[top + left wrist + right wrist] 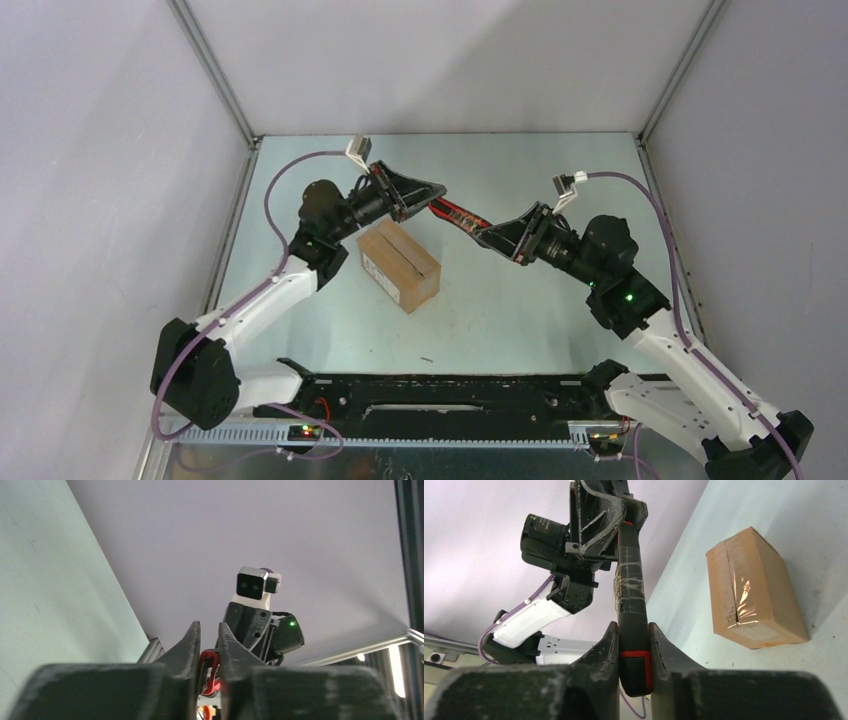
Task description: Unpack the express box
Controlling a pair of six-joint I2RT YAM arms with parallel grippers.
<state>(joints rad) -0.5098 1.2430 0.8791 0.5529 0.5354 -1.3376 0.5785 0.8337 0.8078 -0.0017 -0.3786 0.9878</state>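
Starting at the near side, a small dark speck [427, 357] is noted on the tabletop [540, 310]; what it is cannot be told. Farther in, the express box [400, 265] is set flat on the tabletop, slightly left of centre and turned at an angle to the edges. Its taped seam is faced upward and a white label is carried on the near-left side. The carton is judged light and fairly stiff, though its walls could be dented by a hard squeeze, and the clear tape is expected to be slick. Hold should be taken across the narrow width on bare cardboard, away from the seam. Just beyond the box, raised off the tabletop, the utility knife [458, 215] is bridged between both arms. The left fingers [187, 645] are clenched on one end, and the right fingers [606, 645] are pressed against both flanks of the black handle, grasping it. Access to the box is not blocked, but neither arm is free to steady it while the knife is shared.
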